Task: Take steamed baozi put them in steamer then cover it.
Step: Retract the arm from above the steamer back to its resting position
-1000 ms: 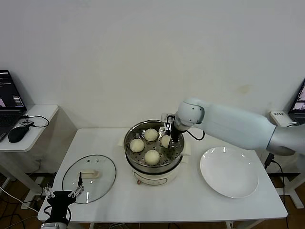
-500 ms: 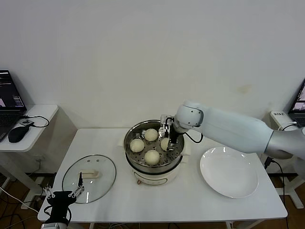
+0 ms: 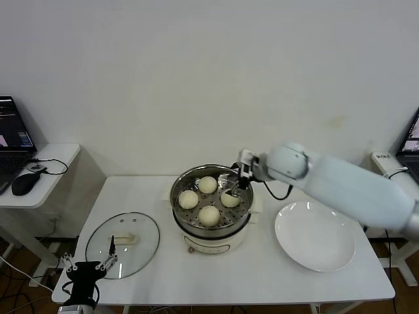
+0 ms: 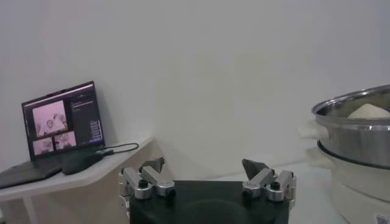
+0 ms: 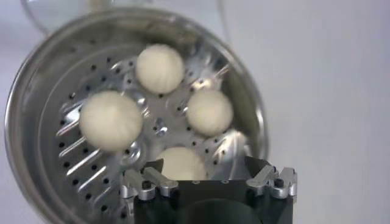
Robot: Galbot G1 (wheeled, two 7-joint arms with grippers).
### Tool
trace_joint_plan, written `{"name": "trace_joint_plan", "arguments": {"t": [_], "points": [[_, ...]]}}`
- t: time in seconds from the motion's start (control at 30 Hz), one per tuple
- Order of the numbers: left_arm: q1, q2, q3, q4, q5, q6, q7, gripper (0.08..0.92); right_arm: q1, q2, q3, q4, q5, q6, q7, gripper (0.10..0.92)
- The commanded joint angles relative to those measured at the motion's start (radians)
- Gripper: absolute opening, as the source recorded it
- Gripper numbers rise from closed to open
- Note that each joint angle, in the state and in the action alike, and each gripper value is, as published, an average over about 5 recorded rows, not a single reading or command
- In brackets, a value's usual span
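Observation:
Several cream-white steamed baozi (image 3: 209,215) lie on the perforated tray of the steel steamer (image 3: 177,190) at the table's middle. My right gripper (image 3: 239,178) hovers open over the steamer's far right rim, holding nothing. In the right wrist view the baozi (image 5: 111,120) sit apart in the steamer (image 5: 36,73), and the nearest one (image 5: 180,164) lies below the right gripper (image 5: 206,169). The cover (image 3: 141,229), a glass lid with a cream handle, lies flat on the table to the left. My left gripper (image 3: 88,265) waits open at the table's front left edge, just before the lid.
An empty white plate (image 3: 315,235) lies right of the steamer. A side table at the left carries a laptop (image 3: 12,124) and a mouse (image 3: 25,183). The left wrist view shows the left gripper (image 4: 203,164) open and the steamer's wall (image 4: 359,137) off to one side.
My right gripper has opened and let go of the baozi on the tray's right side, then risen almost straight up. The left arm has not moved.

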Motion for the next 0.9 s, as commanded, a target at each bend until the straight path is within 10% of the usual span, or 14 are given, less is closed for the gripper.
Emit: {"name": "trace_joint_plan", "arguments": {"t": [0.03, 0.47, 0.9], "points": [[-0.003, -0.005, 0.01, -0.002, 0.008, 0.002, 0.001, 0.823, -0.688, -0.154, 0.653, 0.203, -0.052, 0.349, 0.341, 0.823], [-0.006, 0.001, 0.023, 0.037, 0.062, 0.031, -0.02, 0.823, -1.472, 0.292, 1.397, 0.188, -0.397, 0.855, 0.24, 0.823], [-0.063, 0.067, -0.035, 0.211, 0.874, -0.092, -0.058, 0.823, -1.682, 0.632, 1.64, 0.19, -0.332, 0.852, 0.188, 0.823]]}}
